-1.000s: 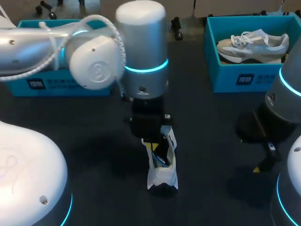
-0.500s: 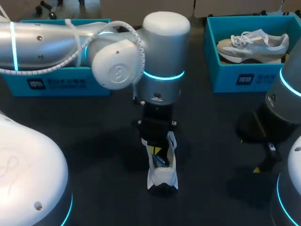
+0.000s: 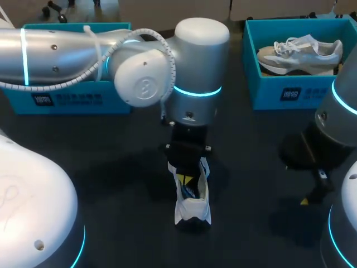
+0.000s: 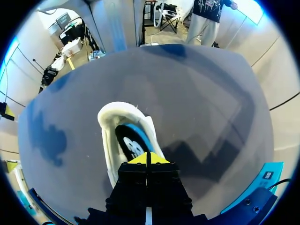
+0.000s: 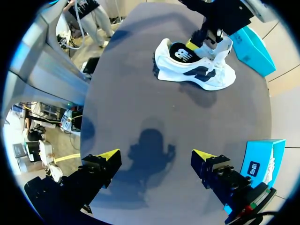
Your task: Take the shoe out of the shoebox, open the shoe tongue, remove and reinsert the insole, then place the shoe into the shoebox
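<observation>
We log the left gripper (image 4: 147,158) nudged slightly right, tips pressed together at the shoe (image 3: 192,211) mouth; shoe unmoved. Right gripper (image 5: 155,154) gapes wide over the dark table (image 3: 111,178).

A grey sneaker (image 3: 301,53) lies in a blue box (image 3: 268,92) on the dark table (image 3: 111,167).

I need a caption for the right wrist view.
Open right gripper above the table; left gripper at the mouth of the white sneaker.

L arm (image 3: 195,67) over shoe (image 3: 192,207) | table (image 3: 251,184) shoe→R claw (image 5: 155,154): free
</observation>
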Tool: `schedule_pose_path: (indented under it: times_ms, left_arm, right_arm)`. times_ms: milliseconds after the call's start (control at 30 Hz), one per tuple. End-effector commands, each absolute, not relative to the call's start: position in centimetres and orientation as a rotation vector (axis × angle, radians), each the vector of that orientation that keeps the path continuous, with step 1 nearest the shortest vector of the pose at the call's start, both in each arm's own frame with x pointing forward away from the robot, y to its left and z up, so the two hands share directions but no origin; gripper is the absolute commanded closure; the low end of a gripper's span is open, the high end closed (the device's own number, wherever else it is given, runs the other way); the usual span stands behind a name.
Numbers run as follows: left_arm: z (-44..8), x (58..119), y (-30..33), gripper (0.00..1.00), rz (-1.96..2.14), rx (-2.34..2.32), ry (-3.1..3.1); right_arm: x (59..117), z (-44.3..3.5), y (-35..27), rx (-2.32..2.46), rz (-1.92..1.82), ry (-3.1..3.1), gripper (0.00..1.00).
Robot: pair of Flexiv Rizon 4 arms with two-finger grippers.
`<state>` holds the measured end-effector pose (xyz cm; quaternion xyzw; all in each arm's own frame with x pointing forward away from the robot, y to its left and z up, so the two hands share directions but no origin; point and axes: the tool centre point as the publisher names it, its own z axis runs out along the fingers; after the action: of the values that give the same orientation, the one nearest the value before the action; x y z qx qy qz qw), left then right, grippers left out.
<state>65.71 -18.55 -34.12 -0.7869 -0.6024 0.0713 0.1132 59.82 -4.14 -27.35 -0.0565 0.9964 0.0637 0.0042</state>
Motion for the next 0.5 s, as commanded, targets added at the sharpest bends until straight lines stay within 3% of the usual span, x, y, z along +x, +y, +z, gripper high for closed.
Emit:
schedule_pose_path:
  times_ms: [33, 500]
  left_arm:
    - [-34.7, 65.2, -18.4, 1.0, 0.193, -2.309, -1.767]
    - [-37.8, 64.6, -18.5, 1.0, 0.196, -2.271, -1.776]
  right_arm:
    - [59.7, -27.4, -4.2, -0.178, 0.2, 3.118, 0.0]
    - [59.7, -27.4, -4.2, -0.178, 0.2, 3.118, 0.0]
